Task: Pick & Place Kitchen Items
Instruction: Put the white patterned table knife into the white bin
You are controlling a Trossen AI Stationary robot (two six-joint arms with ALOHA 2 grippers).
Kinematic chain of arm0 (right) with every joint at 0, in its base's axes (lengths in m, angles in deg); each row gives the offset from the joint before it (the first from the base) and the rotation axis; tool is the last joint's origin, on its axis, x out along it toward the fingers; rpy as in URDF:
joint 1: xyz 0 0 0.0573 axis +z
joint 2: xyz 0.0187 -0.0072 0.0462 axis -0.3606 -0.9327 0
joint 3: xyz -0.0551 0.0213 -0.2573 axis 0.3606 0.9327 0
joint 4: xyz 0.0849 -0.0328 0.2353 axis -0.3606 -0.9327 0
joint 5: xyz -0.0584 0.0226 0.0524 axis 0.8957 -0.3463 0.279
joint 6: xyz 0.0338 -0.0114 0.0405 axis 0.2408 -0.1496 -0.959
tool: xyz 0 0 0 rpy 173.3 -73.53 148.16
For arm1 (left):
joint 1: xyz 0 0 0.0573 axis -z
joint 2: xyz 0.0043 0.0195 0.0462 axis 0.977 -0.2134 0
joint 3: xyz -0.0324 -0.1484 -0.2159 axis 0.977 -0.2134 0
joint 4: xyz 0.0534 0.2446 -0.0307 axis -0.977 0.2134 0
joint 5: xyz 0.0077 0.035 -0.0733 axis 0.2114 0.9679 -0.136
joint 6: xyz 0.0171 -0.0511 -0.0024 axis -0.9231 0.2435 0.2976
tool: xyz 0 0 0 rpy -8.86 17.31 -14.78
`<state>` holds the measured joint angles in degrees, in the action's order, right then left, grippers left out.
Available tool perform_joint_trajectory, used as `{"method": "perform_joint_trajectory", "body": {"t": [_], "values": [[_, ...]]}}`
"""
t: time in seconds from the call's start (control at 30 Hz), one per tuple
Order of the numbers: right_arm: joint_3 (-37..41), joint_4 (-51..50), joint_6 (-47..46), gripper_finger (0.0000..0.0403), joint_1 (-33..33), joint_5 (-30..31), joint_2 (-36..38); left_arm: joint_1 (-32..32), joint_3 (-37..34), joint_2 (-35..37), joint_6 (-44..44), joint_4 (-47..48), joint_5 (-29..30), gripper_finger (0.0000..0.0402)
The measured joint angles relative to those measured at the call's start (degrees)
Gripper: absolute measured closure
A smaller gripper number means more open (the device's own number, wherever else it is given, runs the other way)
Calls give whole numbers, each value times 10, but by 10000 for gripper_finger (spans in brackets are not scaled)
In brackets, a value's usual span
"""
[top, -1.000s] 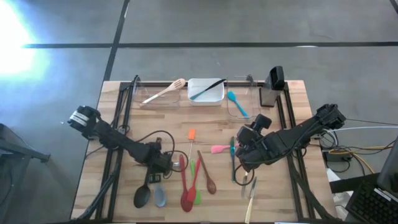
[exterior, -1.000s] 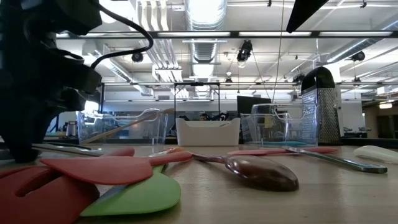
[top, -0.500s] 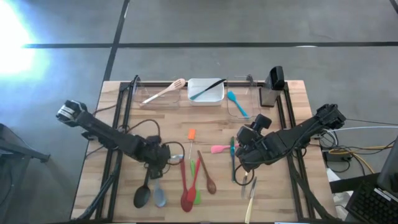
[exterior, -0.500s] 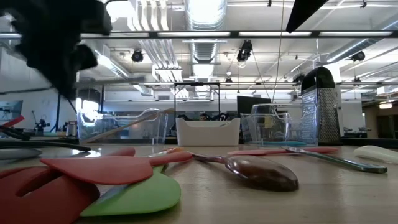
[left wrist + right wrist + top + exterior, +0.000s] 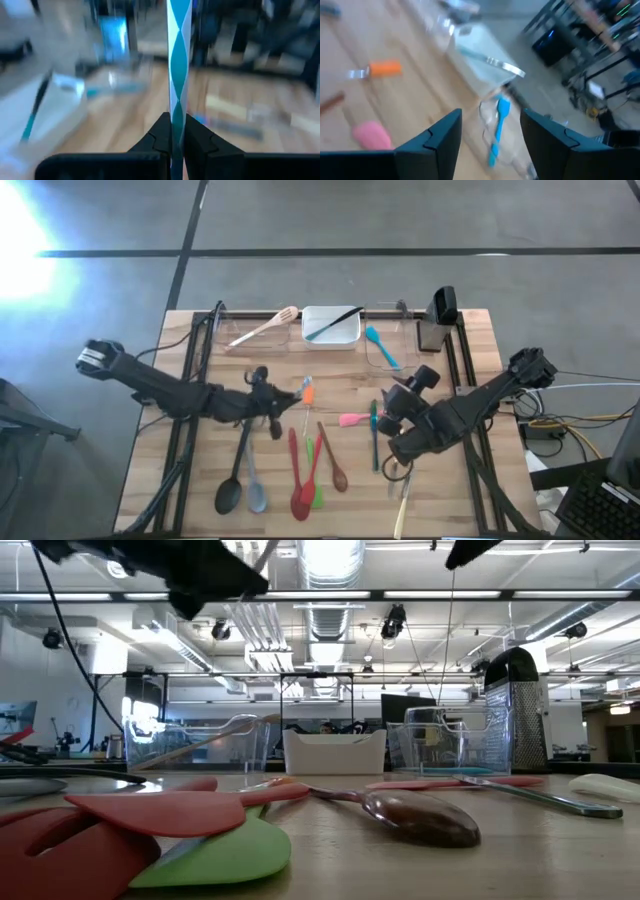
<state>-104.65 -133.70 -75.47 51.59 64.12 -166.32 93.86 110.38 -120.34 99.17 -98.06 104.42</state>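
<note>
My left gripper (image 5: 272, 404) hangs over the table's middle left, pointing about level, shut on a slim utensil with a teal-and-white twisted shaft (image 5: 177, 60). My right gripper (image 5: 392, 420) stands open above the table's right half, holding nothing. It faces the blue spatula (image 5: 497, 130) in a clear tub. On the wood lie a black spoon (image 5: 232, 485), a grey spoon (image 5: 255, 490), red spoons (image 5: 298, 480), a green spatula (image 5: 316, 485), a brown spoon (image 5: 335, 465), a pink spatula (image 5: 352, 419) and an orange spatula (image 5: 308, 394). My left gripper pinches the twisted shaft (image 5: 173, 117) between its two fingers (image 5: 197, 137). The fingers come about level from the table's left. The shaft runs on past the fingertips and out of the wrist picture, clear of the table. Which end of the utensil they have, I cannot tell.
Along the far edge stand a clear tub with a wooden spoon (image 5: 265, 327), a white tub (image 5: 331, 327) with a dark utensil, the clear tub (image 5: 385, 345) and a grater (image 5: 440, 315). A dark green utensil (image 5: 375, 440) and cream-handled cutlery (image 5: 403, 500) lie under the right arm.
My left gripper has risen from the spoons on the table and gone toward the far edge. It has tipped from pointing down to about level, carrying the slim utensil up off the wood. In the low view the arm has climbed out of the foreground to the top.
</note>
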Motion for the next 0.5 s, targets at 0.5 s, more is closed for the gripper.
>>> {"method": "perform_joint_trajectory", "body": {"t": [0.5], "values": [[11,291,163,220,-6,116,0,-192,-75,-125,18,-520,-347,377]]}}
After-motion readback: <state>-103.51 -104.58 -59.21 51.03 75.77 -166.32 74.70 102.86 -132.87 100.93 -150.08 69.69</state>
